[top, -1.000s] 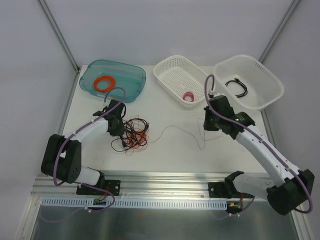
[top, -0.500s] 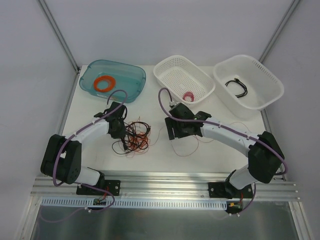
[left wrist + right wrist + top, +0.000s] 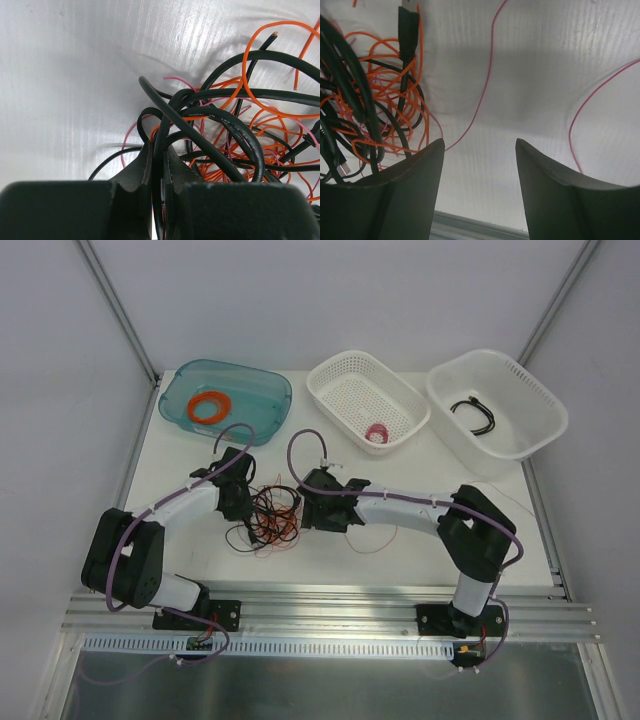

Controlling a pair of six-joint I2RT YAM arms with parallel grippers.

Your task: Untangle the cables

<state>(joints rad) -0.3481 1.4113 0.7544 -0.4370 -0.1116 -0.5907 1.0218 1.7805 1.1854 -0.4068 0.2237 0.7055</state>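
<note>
The cables [image 3: 272, 515] lie knotted, black, orange and red strands together, left of centre in the overhead view. The left gripper [image 3: 159, 156] is clenched on a black loop; the right gripper [image 3: 479, 146] hangs spread wide beside the knot, grasping nothing. The wires look light, limp and springy — a tug may drag everything — so the free red strand [image 3: 487, 75] seems the place to pinch.
</note>
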